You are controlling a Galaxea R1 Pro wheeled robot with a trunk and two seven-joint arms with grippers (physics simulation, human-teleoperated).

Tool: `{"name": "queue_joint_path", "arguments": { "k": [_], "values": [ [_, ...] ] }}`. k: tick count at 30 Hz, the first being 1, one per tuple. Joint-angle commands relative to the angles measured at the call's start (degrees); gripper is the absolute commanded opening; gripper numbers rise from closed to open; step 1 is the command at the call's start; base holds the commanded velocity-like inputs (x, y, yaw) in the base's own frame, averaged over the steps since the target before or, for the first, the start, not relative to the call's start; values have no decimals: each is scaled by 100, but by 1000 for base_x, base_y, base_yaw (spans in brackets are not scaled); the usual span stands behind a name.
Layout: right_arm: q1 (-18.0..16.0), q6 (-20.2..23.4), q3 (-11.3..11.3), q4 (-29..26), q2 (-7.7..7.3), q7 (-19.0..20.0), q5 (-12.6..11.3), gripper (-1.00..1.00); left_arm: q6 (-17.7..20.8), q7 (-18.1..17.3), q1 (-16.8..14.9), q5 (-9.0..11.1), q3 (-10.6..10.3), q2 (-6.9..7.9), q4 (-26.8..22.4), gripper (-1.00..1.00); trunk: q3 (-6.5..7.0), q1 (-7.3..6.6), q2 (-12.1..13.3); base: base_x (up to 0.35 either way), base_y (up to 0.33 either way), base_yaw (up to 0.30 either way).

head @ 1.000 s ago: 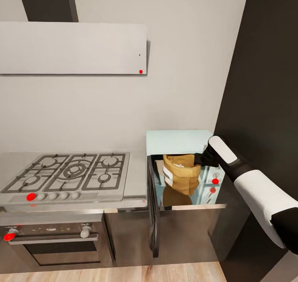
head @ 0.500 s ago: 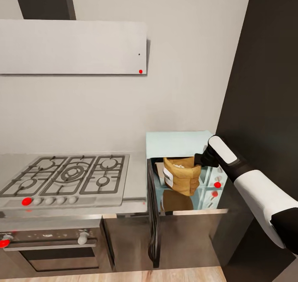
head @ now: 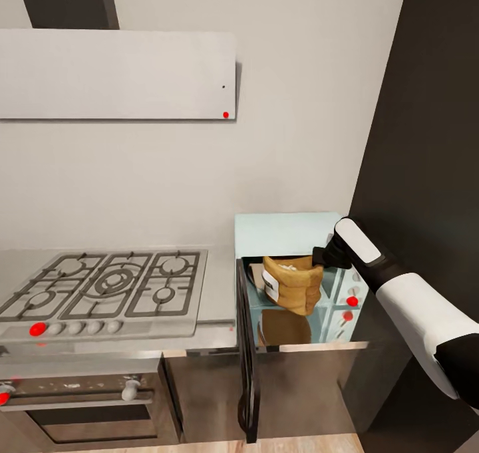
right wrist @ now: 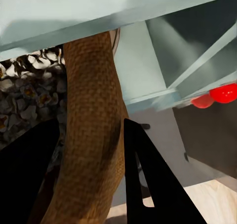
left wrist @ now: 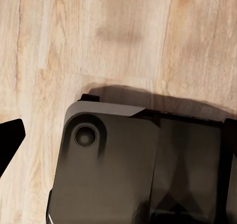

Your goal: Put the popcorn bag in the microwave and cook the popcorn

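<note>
The right gripper point(right wrist: 84, 184) stays clamped on the popcorn bag's point(head: 291, 282) rim, slightly deeper in the microwave point(head: 287, 230), apparently still lifted. The left gripper's state can't be told.

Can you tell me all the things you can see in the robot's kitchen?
popcorn bag: one, tan-brown with a white label, held at the microwave's opening
popcorn: many whitish-grey bits, inside the bag
microwave: one, pale mint-blue, door swung open, on the countertop
countertop: one, grey, between hob and microwave
gas hob: one, steel, left of the microwave
oven: one, steel, below the hob
hood: one, white, on the wall
wood floor: pale, under the left arm
right gripper: black, shut on the bag's rim
</note>
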Motion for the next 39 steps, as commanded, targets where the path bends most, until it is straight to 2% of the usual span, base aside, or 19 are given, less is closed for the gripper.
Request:
{"name": "queue_joint_path", "arguments": {
  "k": [1,37,38,39],
  "values": [
    [-14,-557,7,-11,-8,-54,4,-100,-19,5,-6,5,16,-2,4,100,-12,3,-17,5,0,0],
    [-20,-556,14,-20,52,-62,4,-100,-19,3,-3,5,16,-2,4,100,-12,3,-17,43,0,0],
    [-17,-557,17,-20,53,-62,4,100,-19,3,-1,5,16,-2,4,100,-12,3,-17,0,0,0],
    [-16,-557,19,-20,55,-62,4,100,-19,3,0,5,16,-2,4,100,-12,3,-17,0,0,0]
  ]
}}
